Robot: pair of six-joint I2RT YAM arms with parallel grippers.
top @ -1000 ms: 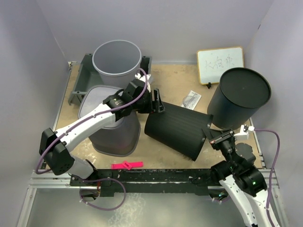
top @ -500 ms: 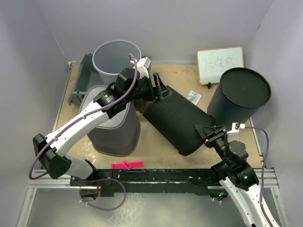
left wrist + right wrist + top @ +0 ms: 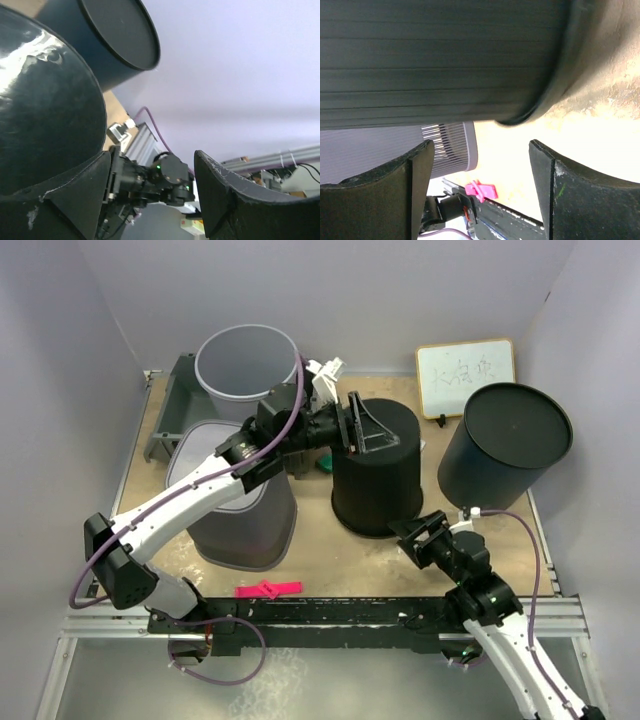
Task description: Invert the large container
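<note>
Bottom-up on the tan table point(image 3: 318, 545) — large ribbed black plastic container point(image 3: 378, 490), just beneath the left tool point(image 3: 370, 430), spread wide, empty; right tool point(image 3: 415, 538) beside its rim, equally agape, empty.

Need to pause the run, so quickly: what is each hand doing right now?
Left hand: open, empty, at the top of the upturned black ribbed plastic container.
Right hand: open, empty, beside that container's lower edge.

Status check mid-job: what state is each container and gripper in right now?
Large black container: base up, mouth down on the table.
Left gripper: open, at that container's base.
Right gripper: open, empty, beside its lower rim.
Second black container: upright.
Rear grey bin: upright, mouth open.
</note>
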